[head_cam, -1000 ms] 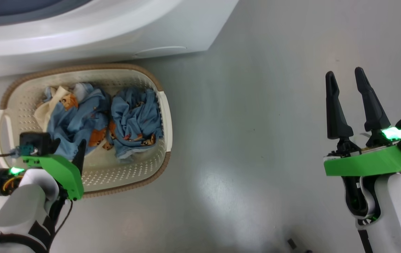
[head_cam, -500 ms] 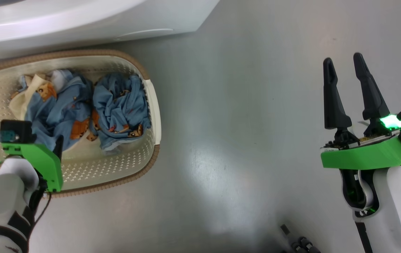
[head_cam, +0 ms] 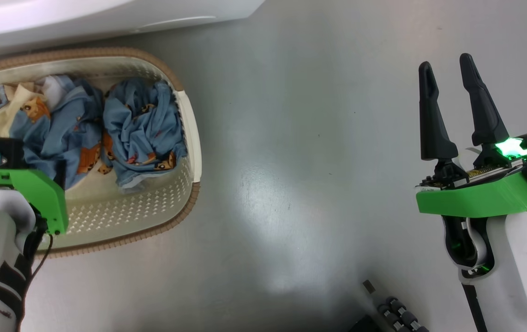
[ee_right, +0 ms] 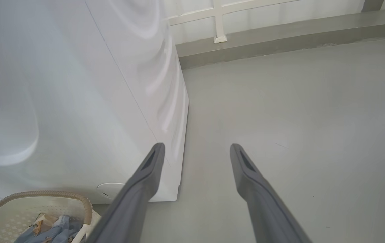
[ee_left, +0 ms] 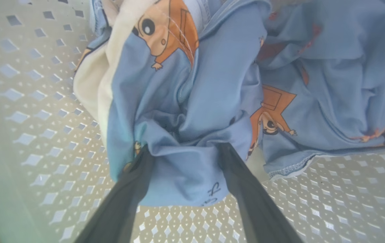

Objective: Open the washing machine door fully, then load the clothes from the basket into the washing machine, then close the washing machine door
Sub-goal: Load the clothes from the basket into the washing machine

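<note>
My left claw [ee_left: 184, 148] is down inside the basket [head_cam: 188, 138] with its two dark fingers [ee_left: 125, 192] spread wide, one on each side of a bunched fold of blue cloth; the fold sits between them, and they are not squeezed together on it. My right claw [head_cam: 445, 64] is wide too, holds nothing, and hangs over bare grey floor [head_cam: 291, 138], well apart from the basket, fingers pointing up the head view. The washing machine [head_cam: 106, 14] is the biggest thing here, a white body along the top edge of the head view; in my right wrist view its smooth side and front corner [ee_right: 78, 101] rise to the left of my fingers. The basket stands on the floor just in front of it, on my left, cream with holed walls and a brown woven rim. Both pieces of the clothes [head_cam: 141, 124] lie crumpled in it side by side, touching, light blue with small orange cartoon figures. The piece under my left claw has cream trim [ee_left: 91, 81] along its far edge, lying against the basket wall.
</note>
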